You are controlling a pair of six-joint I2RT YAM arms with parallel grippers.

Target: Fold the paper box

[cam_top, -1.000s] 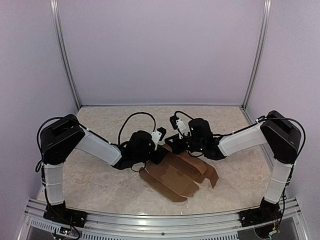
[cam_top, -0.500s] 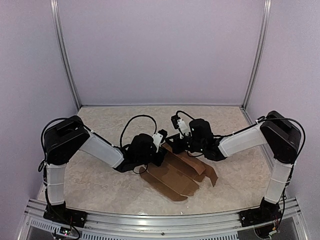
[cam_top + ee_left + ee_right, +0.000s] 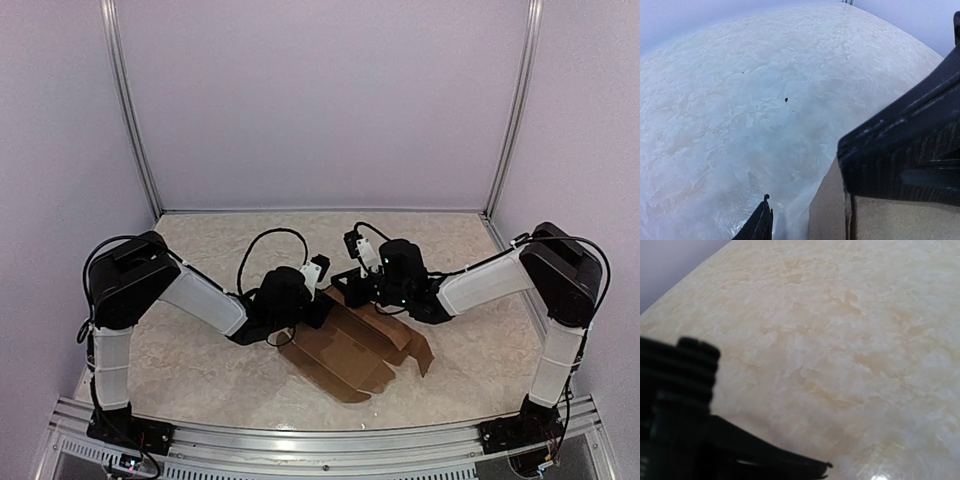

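Left gripper (image 3: 320,301) edged closer to paper box (image 3: 347,350), jaws parted, right gripper (image 3: 345,283) clenched

The box (image 3: 345,350) is plain brown cardboard, matt and unprinted, and it looks a paler tan in the left wrist view. The bench (image 3: 200,360) has a cream, marble-patterned top, smooth and semi-glossy, with soft glare in patches. The left claw (image 3: 318,300) looks like black plastic, and its finger (image 3: 900,160) is matt with fine ribbing across the face. The right claw (image 3: 348,288) is also black and matt, though blurred in its own view. The left arm (image 3: 195,295) and right arm (image 3: 480,280) have smooth white shells with a faint sheen, set between black joints. The walls (image 3: 320,100) are matt lilac. The front rail (image 3: 320,440) is bare, silvery metal.
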